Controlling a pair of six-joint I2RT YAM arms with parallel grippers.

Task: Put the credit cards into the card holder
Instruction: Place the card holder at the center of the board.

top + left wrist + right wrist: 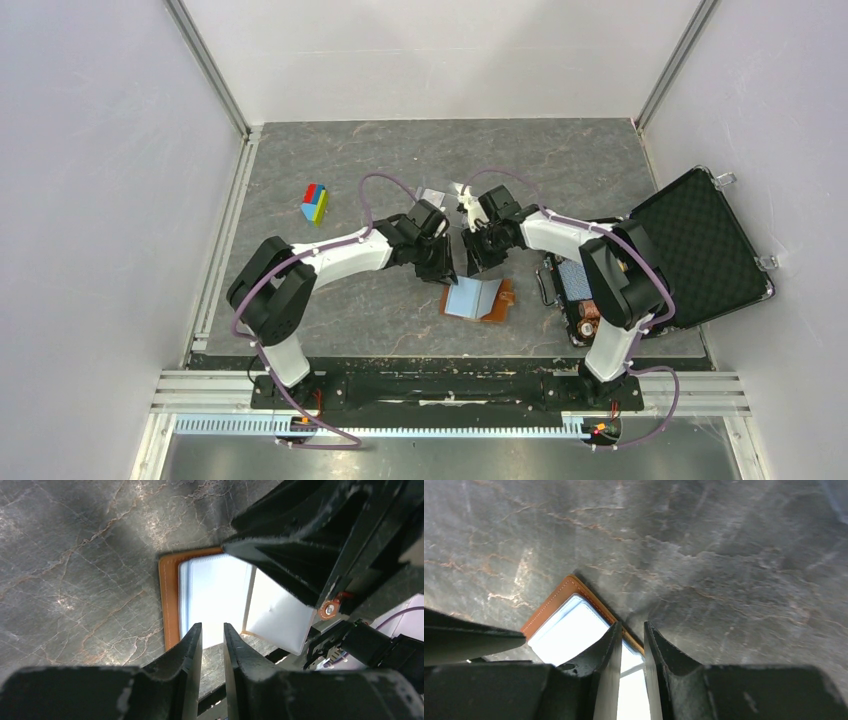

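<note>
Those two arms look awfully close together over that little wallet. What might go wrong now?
1. The left fingers and right fingers crowd the same spot above the card holder; the arms might bump.
2. The card holder lies open, apparently ungripped, on the smooth table, so a push may slide it.

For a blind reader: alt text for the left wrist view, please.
An open brown wallet with pale sleeves lies on a grey marbled table, just beyond the left end effector, whose fingers stand slightly apart.
</note>
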